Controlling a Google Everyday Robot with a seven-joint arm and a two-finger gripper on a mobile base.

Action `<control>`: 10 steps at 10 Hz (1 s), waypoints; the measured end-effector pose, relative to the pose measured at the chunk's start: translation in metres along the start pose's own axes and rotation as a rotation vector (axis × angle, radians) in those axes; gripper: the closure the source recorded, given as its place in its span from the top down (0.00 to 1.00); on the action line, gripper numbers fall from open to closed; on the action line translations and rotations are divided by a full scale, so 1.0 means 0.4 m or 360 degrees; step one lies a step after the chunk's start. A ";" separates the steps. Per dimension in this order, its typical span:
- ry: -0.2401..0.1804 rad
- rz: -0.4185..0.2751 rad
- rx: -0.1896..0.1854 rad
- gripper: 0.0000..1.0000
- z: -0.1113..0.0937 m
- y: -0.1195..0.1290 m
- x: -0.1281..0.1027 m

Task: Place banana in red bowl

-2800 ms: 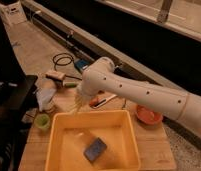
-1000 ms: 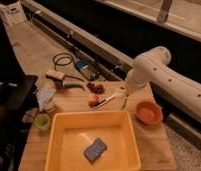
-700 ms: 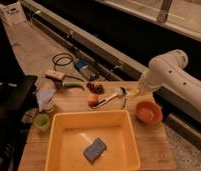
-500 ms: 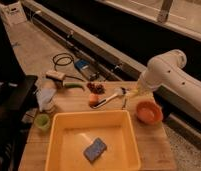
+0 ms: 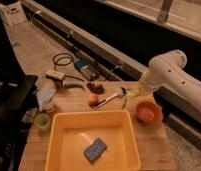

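wooden table [image 5: 144, 145] | banana [image 5: 134, 93] at end effector [image 5: 130, 96] | beside red bowl [image 5: 148, 111]

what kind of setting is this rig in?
Likely a lab or workshop test station: a wooden table on bare concrete floor, loose cable beside it. The gripper holds the banana near the red bowl.

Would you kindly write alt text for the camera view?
A white robot arm's tool hangs over a wooden table, just left of the red bowl, with the banana held in its gripper. A yellow tub holds a blue sponge.
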 end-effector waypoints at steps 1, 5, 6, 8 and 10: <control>-0.0006 0.0069 -0.0035 0.00 0.034 0.021 0.038; 0.0014 0.0310 -0.0172 0.31 0.120 0.086 0.166; 0.0013 0.0355 -0.0201 0.40 0.136 0.096 0.177; -0.0010 0.0429 -0.0263 0.62 0.162 0.128 0.192; -0.0046 0.0451 -0.0315 0.77 0.181 0.151 0.180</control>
